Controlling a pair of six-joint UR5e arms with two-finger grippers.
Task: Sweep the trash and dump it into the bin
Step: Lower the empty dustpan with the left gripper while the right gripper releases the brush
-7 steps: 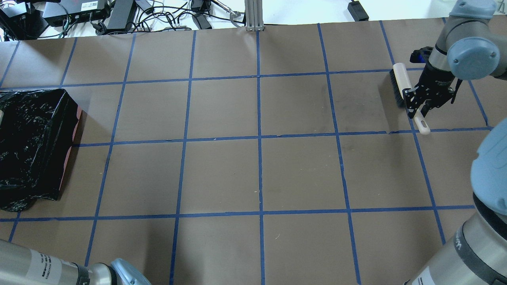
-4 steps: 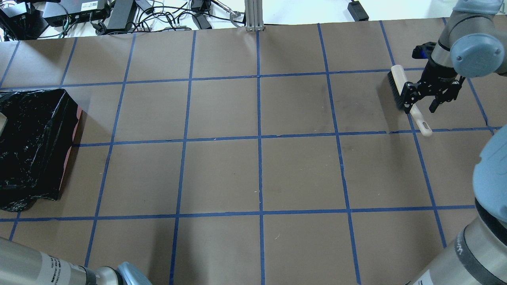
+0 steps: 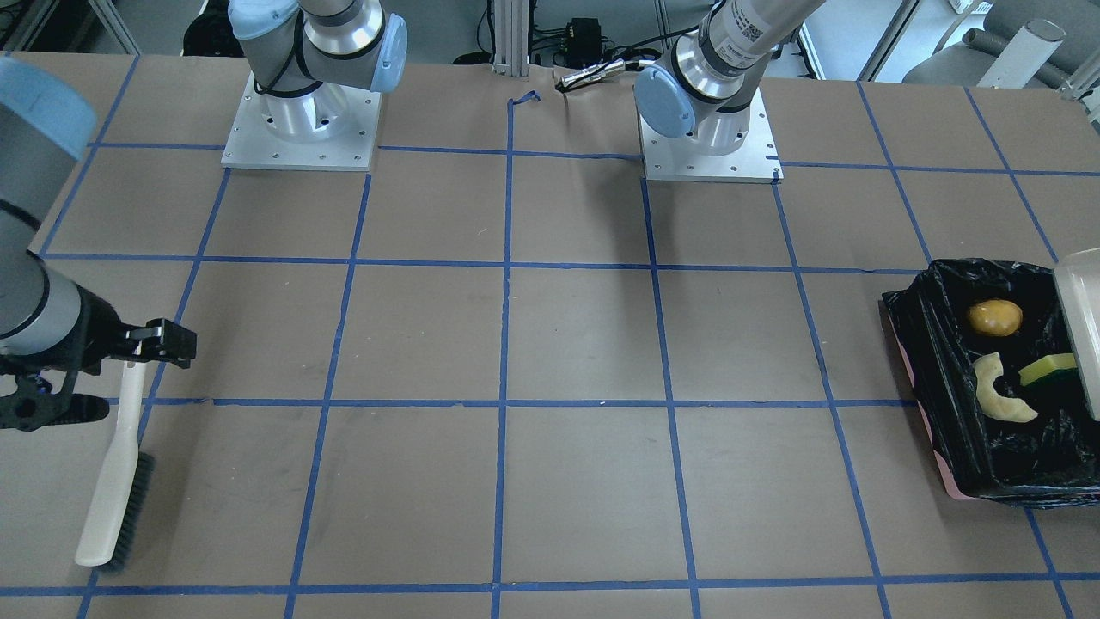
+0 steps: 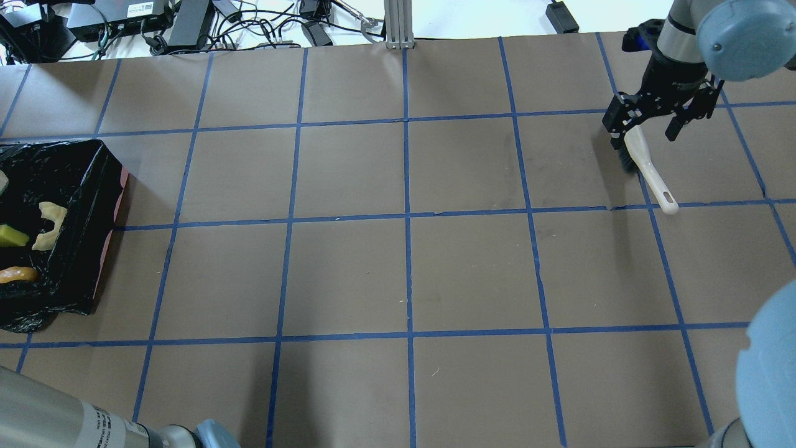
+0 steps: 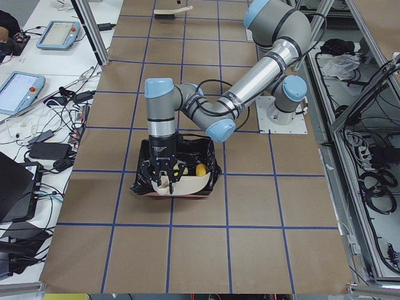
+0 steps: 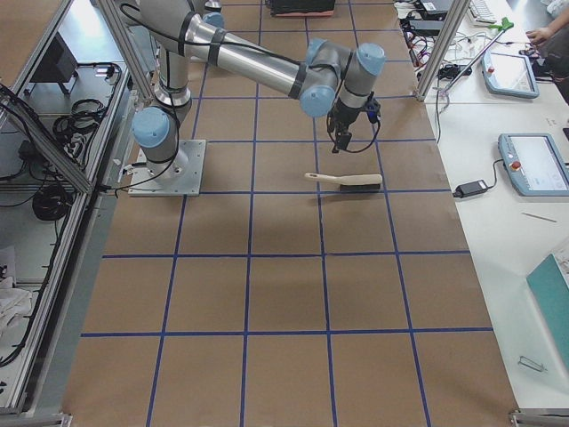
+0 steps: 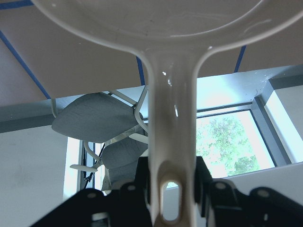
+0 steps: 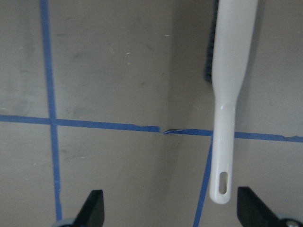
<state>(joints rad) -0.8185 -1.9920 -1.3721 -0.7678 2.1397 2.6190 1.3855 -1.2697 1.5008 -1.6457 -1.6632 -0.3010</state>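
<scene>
The bin, lined with a black bag, stands at the table's left end; it also shows in the overhead view. In it lie the potato, the peel strip and the sponge wedge. My left gripper is shut on the handle of the beige dustpan, held tilted over the bin. My right gripper is open and empty, above a white brush that lies on the table.
The brush handle crosses a blue tape line. Cables and power boxes lie beyond the far edge. The arm bases stand at the robot's side of the table.
My right gripper has opened off the brush handle and lifted away toward the far edge; the brush stays on the table. The three trash items now show inside the bin.
</scene>
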